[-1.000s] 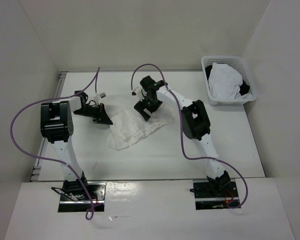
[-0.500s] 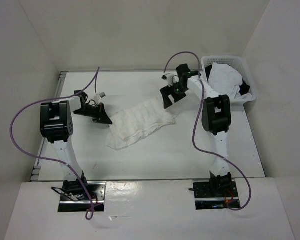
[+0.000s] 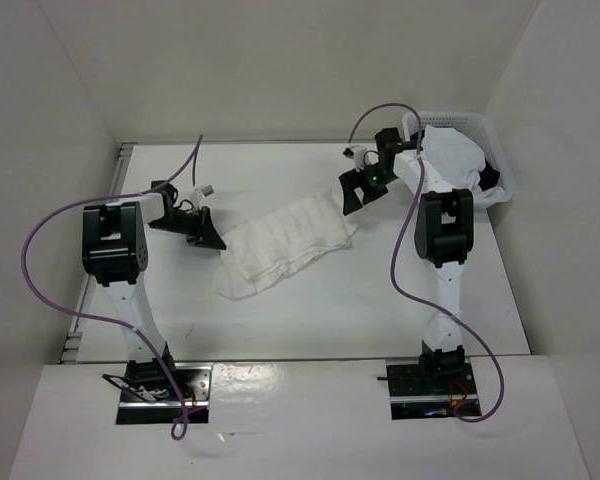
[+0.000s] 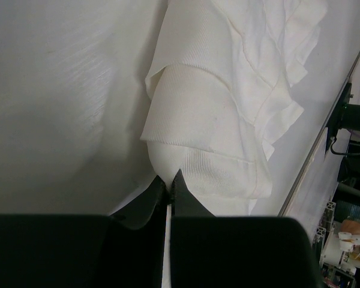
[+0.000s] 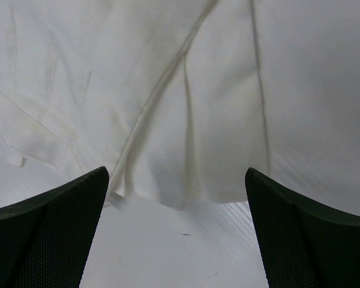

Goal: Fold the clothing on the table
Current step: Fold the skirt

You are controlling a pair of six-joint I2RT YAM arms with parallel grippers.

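Folding this garment well depends on a clean second grip. The thin white pleated skirt [image 3: 285,240] lies near the middle of the large flat matte white tabletop [image 3: 310,310], stretched as a long band from the near left to the far right. The left gripper [image 3: 210,238] is closed on the left end of the skirt. In the left wrist view its two black fingers [image 4: 145,201] meet, and the cloth bulges out directly from their tips. The right gripper [image 3: 357,192] hangs over the far right end with its fingers wide apart, and it holds nothing. In the right wrist view the edge of the cloth runs between them, with bare table beside it.

I judge that the step in hand is to take this right end. The right gripper should go straight down over the edge and pinch deep enough to catch every layer, because such thin cloth slips easily. The left gripper should hold firm, so that the band does not wrinkle. The lifted end should then travel high enough that the pleats do not drag, and land edge on edge. A white plastic basket [image 3: 460,206] with a plain white cloth [image 3: 450,160] stands just beside the right arm, so a wide swing there is a risk.
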